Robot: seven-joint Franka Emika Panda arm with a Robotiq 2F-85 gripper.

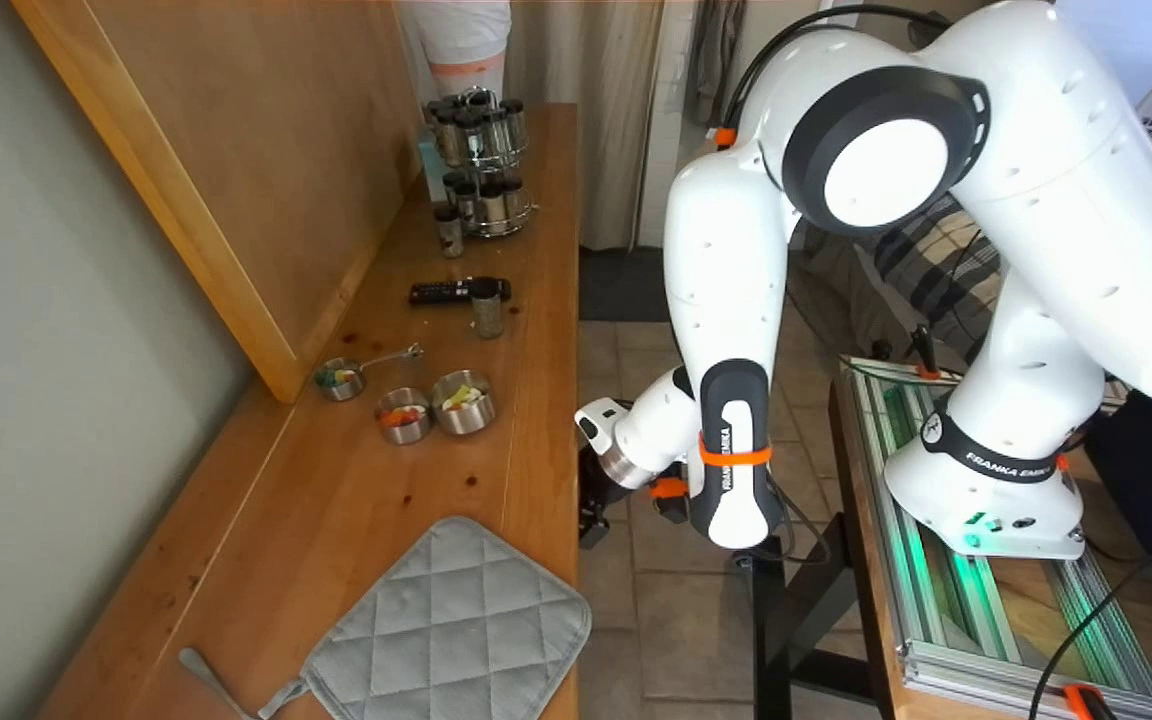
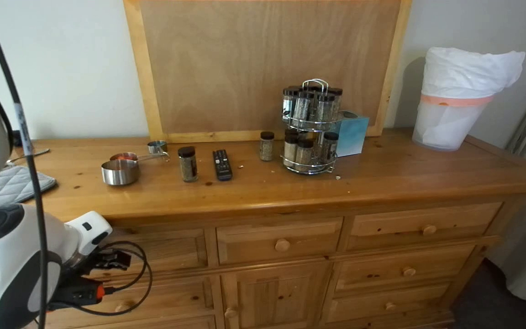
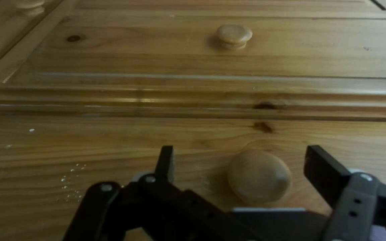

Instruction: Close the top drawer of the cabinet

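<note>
Top drawer [image 2: 171, 250] under wooden countertop [image 2: 244, 194], above tiled floor [image 1: 691, 630]; gripper [image 3: 241, 159] spread near the knob [image 3: 259, 176].

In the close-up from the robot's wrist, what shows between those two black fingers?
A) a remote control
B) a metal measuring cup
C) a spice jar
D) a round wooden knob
D: in the wrist view, a round wooden knob shows between the spread fingers of the gripper, with a gap visible on either side of it.
</note>
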